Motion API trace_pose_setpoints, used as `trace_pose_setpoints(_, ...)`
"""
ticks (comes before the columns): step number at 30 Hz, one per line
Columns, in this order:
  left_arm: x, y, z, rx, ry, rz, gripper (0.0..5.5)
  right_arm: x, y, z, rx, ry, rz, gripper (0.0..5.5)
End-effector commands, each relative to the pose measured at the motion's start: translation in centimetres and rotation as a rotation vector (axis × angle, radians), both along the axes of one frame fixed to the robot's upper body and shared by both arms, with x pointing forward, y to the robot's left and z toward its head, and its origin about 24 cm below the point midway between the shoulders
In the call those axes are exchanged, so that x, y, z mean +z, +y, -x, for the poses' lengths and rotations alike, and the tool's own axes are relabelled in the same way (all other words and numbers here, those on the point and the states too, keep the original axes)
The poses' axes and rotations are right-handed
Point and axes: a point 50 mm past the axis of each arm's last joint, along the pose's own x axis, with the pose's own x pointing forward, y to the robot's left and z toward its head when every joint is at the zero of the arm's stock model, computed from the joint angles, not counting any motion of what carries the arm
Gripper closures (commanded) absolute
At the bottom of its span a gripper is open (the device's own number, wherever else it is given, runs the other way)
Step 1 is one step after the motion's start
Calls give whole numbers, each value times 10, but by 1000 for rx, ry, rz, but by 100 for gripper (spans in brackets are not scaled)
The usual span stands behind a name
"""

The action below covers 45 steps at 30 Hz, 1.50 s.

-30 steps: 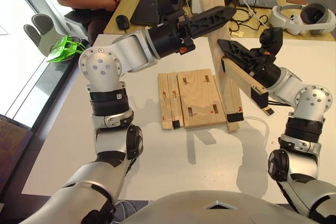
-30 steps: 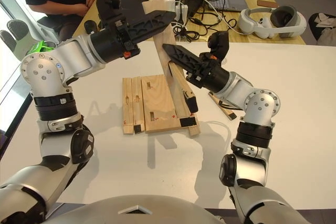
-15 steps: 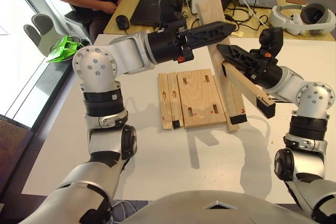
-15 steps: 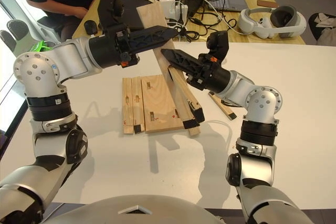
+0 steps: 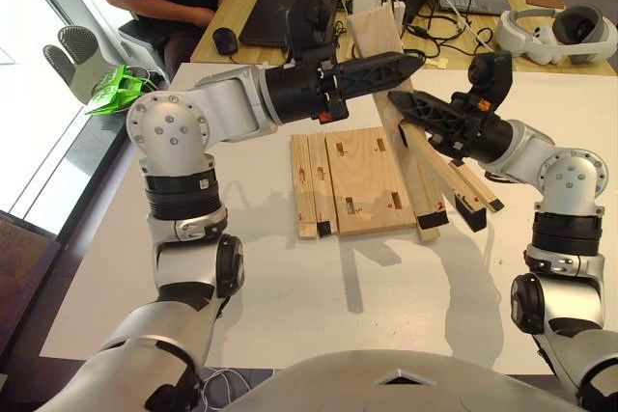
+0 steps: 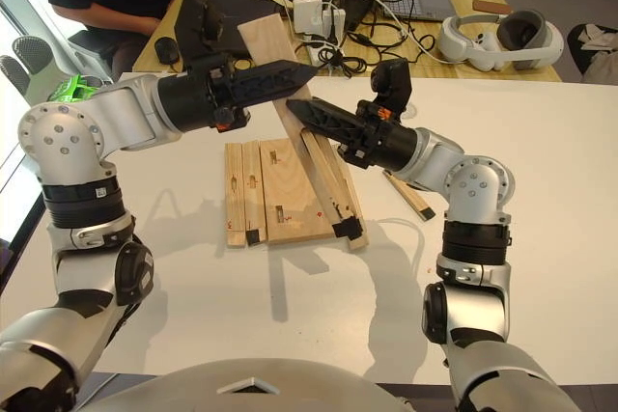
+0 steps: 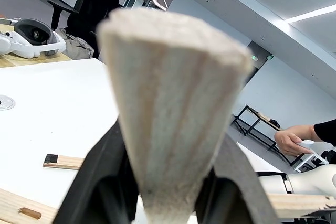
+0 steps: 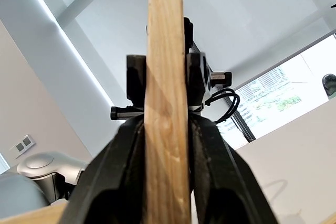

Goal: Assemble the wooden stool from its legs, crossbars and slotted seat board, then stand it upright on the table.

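The slotted seat board (image 5: 365,176) lies flat on the white table (image 5: 290,306), with two narrow wooden strips (image 5: 311,185) against its left side. My left gripper (image 5: 404,63) is shut on a wide wooden leg (image 5: 379,34). That leg leans steeply, and its black-tipped foot hangs in the air above the seat board's right side. My right gripper (image 5: 402,103) is shut on a narrower bar (image 5: 462,202) whose black tip hangs low just right of that leg. In the wrist views, the leg (image 7: 173,103) and the bar (image 8: 165,103) each sit between the fingers.
A loose crossbar (image 6: 410,195) and a white cable (image 6: 401,229) lie on the table right of the pieces. A desk behind carries laptops, cables and a headset (image 5: 560,31). A green object (image 5: 116,89) sits past the table's left edge.
The left-held leg has tipped slightly further, top toward the back left. The right gripper has barely moved, only turning its bar slightly beside the leg.
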Motion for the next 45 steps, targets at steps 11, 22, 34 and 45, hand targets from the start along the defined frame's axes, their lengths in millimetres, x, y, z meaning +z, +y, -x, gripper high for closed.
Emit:
trace_pose_setpoints(11, -2, 0, 11, -73, -12, 17, 448, 7, -21, 0, -30, -21, 13, 182)
trace_pose_setpoints(22, -2, 38, -29, 400, -34, -30, 448, 13, -65, -20, -575, -88, 138, 85)
trace_pose_setpoints(34, -5, 41, -24, 999, 71, 96, 449, -26, -39, -12, -1183, 117, 244, 85)
trace_pose_setpoints(45, -15, 15, -17, 1013, 39, -13, 449, -36, 0, -15, -1244, 192, 224, 85)
